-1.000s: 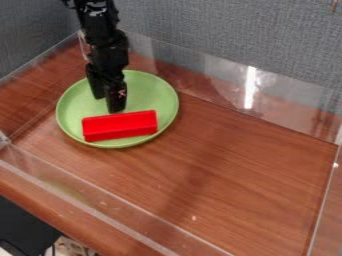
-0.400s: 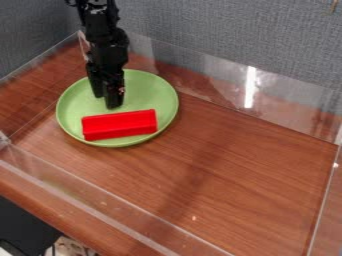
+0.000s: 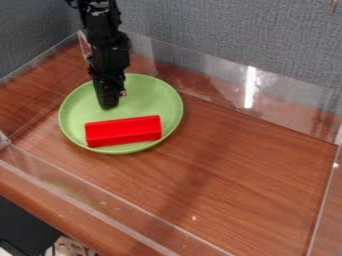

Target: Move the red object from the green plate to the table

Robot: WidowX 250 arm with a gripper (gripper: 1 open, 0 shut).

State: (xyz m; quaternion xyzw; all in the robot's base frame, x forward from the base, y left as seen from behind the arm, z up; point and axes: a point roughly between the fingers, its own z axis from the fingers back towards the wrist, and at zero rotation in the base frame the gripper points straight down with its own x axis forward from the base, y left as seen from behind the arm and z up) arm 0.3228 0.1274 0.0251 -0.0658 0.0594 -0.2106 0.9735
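over the far part of the green plate [image 3: 152, 98], the pincer [image 3: 110, 104] hangs low with its tips together. it looks shut, and i see nothing held in it. the tips are very dark, so i can't tell if they touch the plate. the red block [image 3: 123, 132] sits flat on the near side of the plate, just in front of the pincer and not in its grip.

the first thing that could go wrong is a lift right now: the pincer would likely come up with nothing. if it is pushing down on the plate, a move to the side could drag the plate, and the block would ride along with it. if shut tips go toward the block, they could bump it, and since it lies so near the rim, it could slide up and tip over the edge. the block looks smooth, so a grip on just one end might let it turn or slip out.

farther out, the worktop [image 3: 254, 175] has a clear wall [image 3: 94, 213] along the near side. a wide, low swing of the block could knock into that.
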